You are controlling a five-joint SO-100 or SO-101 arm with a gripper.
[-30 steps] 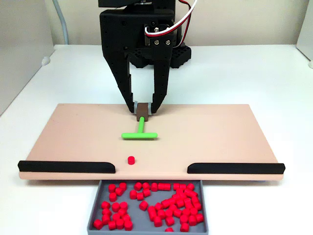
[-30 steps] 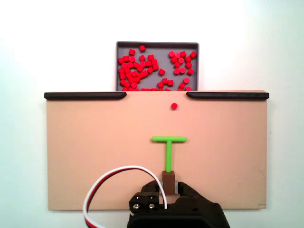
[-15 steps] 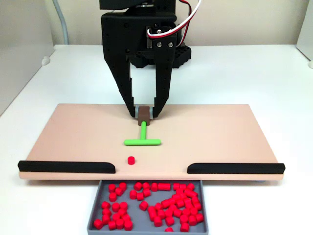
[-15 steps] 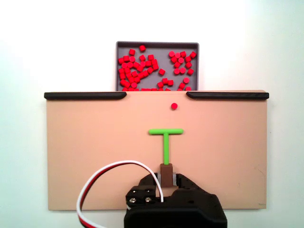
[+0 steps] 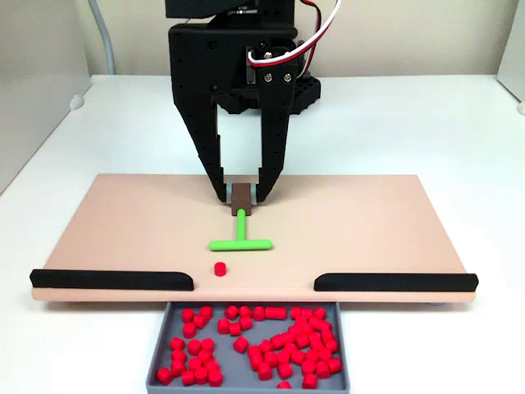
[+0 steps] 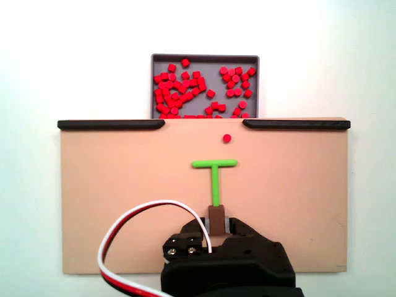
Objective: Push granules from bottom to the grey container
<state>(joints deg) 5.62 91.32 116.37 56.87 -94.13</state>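
Gripper (image 5: 242, 195) pinches the brown handle block (image 5: 241, 198) of the green T-tool (image 5: 239, 244), jaws closed on it from both sides; same grip seen from above (image 6: 216, 224).

Tool stem runs from the jaws toward the gap between the two black strips (image 5: 111, 280) (image 5: 394, 282). The crossbar lies left-right across the tan board (image 5: 369, 222), square to the push direction.

One loose granule (image 5: 220, 268) sits on the board just past the crossbar on the container side, apart from it, not touching. In the front fixed view it sits under the left part of the bar; in the top-down fixed view (image 6: 227, 138) it is off toward the bar's right end. Same offset, mirrored cameras. So it's near one end of the bar, not centred.

Grey container (image 5: 156, 349) lies beyond the board edge, below the gap, already holding the rest of the granules (image 5: 262, 341); from above, the tray (image 6: 255, 59) with the pile (image 6: 192, 90).

Judgement: the last granule is left, nearly done. A straight push along the stem axis should catch it, but it may slip round the bar end; a small sideways shift toward it would be safer. The granule already lines up with the gap.
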